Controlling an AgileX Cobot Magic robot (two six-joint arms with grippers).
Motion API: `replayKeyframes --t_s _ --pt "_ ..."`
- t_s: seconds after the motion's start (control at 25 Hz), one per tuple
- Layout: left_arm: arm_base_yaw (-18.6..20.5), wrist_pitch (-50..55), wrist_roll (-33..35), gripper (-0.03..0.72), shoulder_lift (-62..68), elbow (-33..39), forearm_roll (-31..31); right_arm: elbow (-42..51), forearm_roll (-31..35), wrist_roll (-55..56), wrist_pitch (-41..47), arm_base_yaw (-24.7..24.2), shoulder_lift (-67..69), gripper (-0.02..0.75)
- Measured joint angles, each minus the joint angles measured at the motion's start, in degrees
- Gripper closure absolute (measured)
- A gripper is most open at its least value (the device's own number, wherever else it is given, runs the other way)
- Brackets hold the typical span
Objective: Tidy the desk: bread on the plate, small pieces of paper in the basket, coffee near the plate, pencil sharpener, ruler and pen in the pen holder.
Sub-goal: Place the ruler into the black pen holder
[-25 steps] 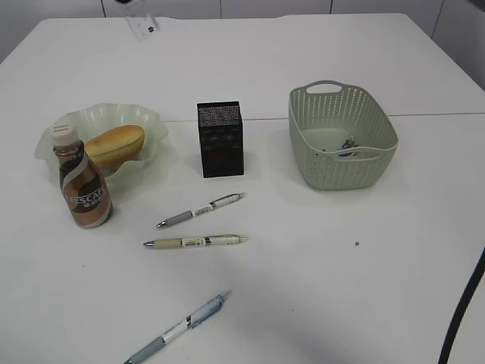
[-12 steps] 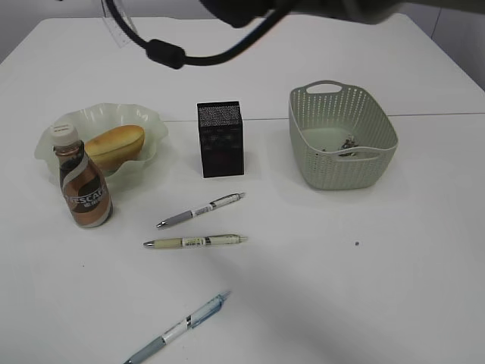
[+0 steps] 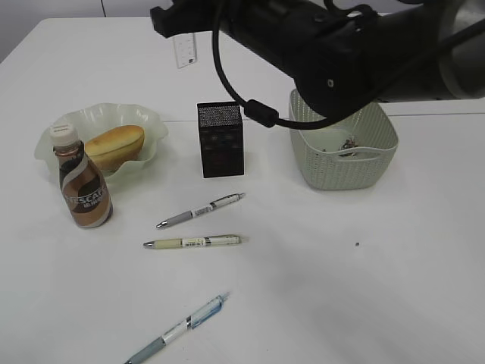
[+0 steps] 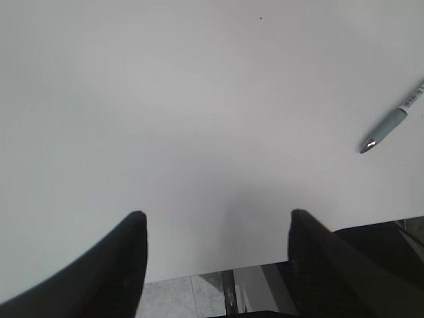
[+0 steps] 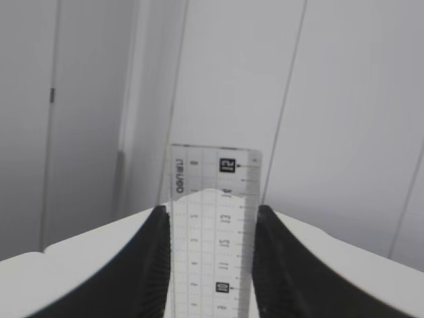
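My right gripper (image 5: 211, 213) is shut on a clear ruler (image 5: 213, 199) that stands up between its jaws. From outside, the right gripper (image 3: 184, 32) holds the ruler (image 3: 186, 51) in the air behind the black pen holder (image 3: 220, 139). Bread (image 3: 115, 144) lies on the pale plate (image 3: 155, 121), and the coffee (image 3: 83, 182) stands against its front. Three pens (image 3: 201, 210) (image 3: 193, 242) (image 3: 178, 327) lie on the table. My left gripper (image 4: 215, 222) hangs open over the table's near edge, with one pen (image 4: 391, 126) to its right. The pencil sharpener is out of view.
A green basket (image 3: 379, 125) stands right of the pen holder with a few small dark scraps (image 3: 348, 142) inside. The right arm (image 3: 341, 45) spans the top of the exterior view, above the basket's back rim. The floor shows past the table edge (image 4: 199, 275).
The right arm has swung into the exterior view from the top. The ruler has moved right and down, from the far left to behind the pen holder. Table objects have not moved.
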Motion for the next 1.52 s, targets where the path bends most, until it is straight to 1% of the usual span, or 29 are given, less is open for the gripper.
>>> replayKeyframes --t_s 0.12,0.24,0.4,0.56,0.72,0.88,1.52 --pt "0.0 0.0 0.0 0.202 0.0 0.0 0.0 0.2 6.4 -4.9 -1.2 -1.1 0.5 0.482" --pt "0.0 0.0 0.0 0.202 0.0 0.0 0.0 0.2 11.5 -8.4 -5.8 -1.8 2.8 0.482" --pt "0.0 -0.4 0.0 0.202 0.0 0.0 0.0 0.2 13.5 -10.3 -9.5 -2.8 7.2 0.482" --pt "0.0 -1.2 0.0 0.202 0.0 0.0 0.0 -2.5 15.6 -10.5 -10.1 -3.8 11.4 0.482" --pt "0.0 -2.4 0.0 0.202 0.0 0.0 0.0 -6.0 16.3 -10.5 -10.1 -4.5 15.1 0.482" --pt "0.0 -3.9 0.0 0.202 0.0 0.0 0.0 -8.7 16.4 -10.2 -8.1 -4.5 17.5 0.482" --pt "0.0 -4.4 0.0 0.202 0.0 0.0 0.0 -9.2 16.4 -7.6 0.2 -4.5 19.9 0.482"
